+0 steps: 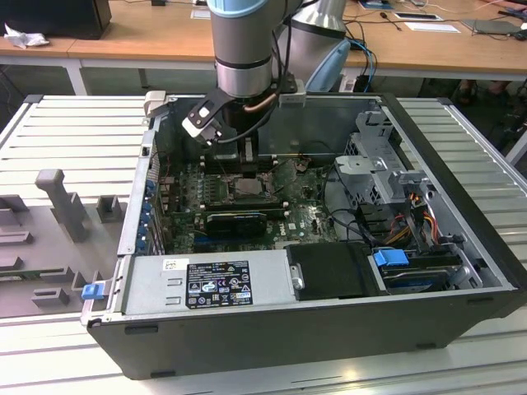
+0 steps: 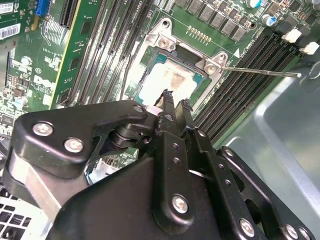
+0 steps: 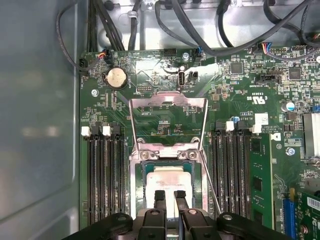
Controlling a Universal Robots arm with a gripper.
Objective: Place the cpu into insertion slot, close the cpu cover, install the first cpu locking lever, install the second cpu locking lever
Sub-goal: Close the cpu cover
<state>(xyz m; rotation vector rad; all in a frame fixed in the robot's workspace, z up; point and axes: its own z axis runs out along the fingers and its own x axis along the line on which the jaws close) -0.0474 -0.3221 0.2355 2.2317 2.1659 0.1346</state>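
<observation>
The cpu lies flat in the insertion slot on the green motherboard, its pale top showing. The cpu cover, a silvery frame with an open centre, stands swung back beyond the slot. A thin metal locking lever runs free along one side of the slot. My gripper hovers just over the chip's near edge, its two black fingers close together. In the exterior view the gripper reaches down into the case above the slot.
Long black memory slots flank the socket on both sides. Black cables hang past the board's far edge. The power supply, a drive cage and the grey case walls box in the board.
</observation>
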